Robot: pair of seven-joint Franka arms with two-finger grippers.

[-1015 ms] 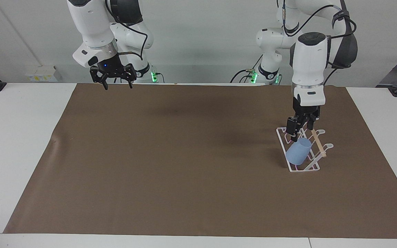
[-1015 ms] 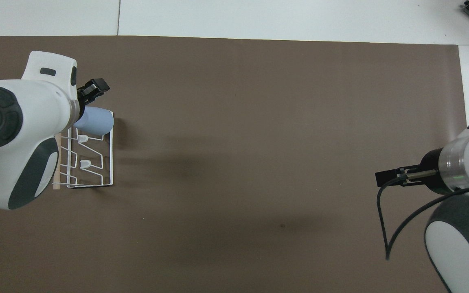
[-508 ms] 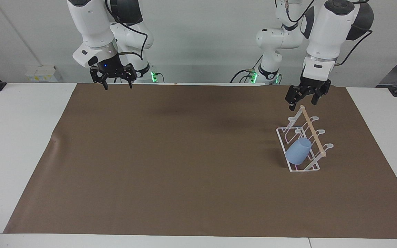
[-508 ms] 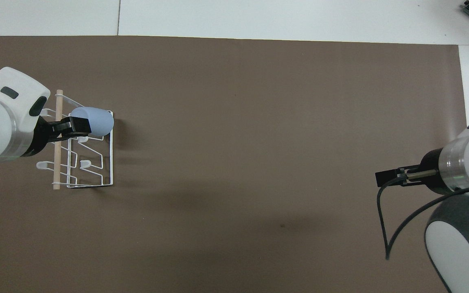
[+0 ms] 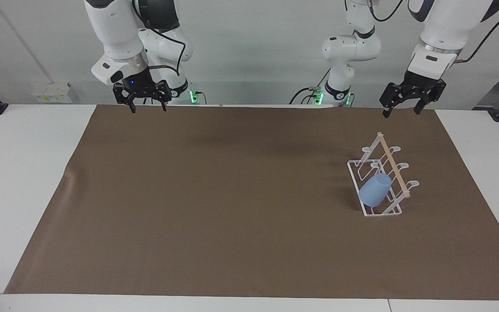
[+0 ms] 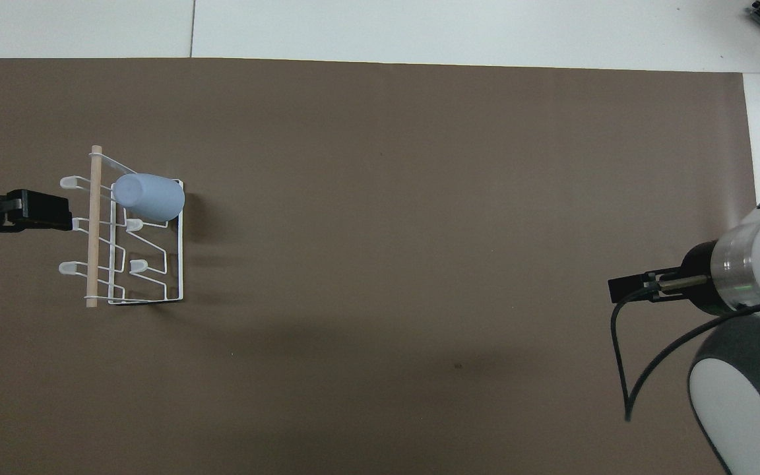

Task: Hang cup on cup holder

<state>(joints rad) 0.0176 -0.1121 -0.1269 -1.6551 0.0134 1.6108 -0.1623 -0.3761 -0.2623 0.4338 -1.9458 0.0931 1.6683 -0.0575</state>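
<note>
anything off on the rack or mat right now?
Nothing stands out. The light blue cup sits tilted, mouth down, over a prong of the white wire cup holder, which stands flat on the brown mat. Left claw and right claw are open, raised and empty. One small dark speck on the mat.

Matt plastic cup (image 5: 375, 190), white wire cup holder (image 5: 364, 209) w/ wood dowel (image 5: 393, 165).

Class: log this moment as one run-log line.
cup: hung on rack | left pincer: open, raised, empty | right pincer: open, waiting
</note>
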